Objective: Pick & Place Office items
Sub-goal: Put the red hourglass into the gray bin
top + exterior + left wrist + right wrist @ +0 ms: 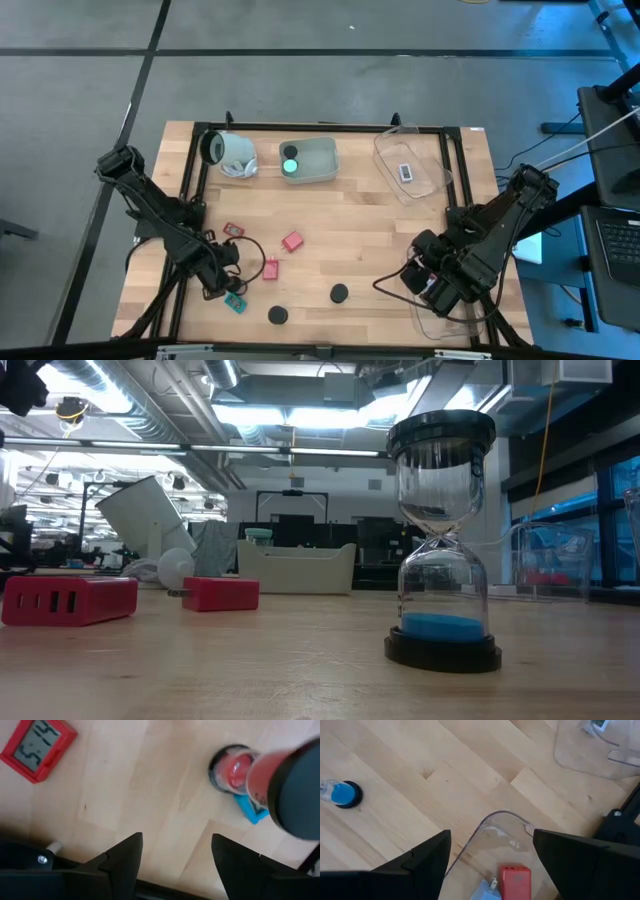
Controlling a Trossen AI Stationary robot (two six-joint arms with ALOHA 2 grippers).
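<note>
My left gripper [222, 280] [175, 857] is open and empty above bare wood at the near left. Near it stand a red-sand hourglass [235, 770] with a black cap [277, 315], a teal rectangle [236, 303] [250, 810] and a red clock [37, 747]. Other red blocks [292, 241] [270, 268] lie mid-table. My right gripper [432, 285] [492, 855] is open and empty above a clear tray [485, 827] that holds a red block [515, 879] and a pale blue-white plug [487, 891]. A blue-sand hourglass [443, 540] [340, 293] stands upright on its base.
At the far edge, a white cup [230, 150] lies on its side and a grey tray [322, 160] holds a green-glowing round item [290, 165]. A second clear tray [425, 160] at the far right holds a small white rectangle [405, 172]. Bare wood lies mid-table.
</note>
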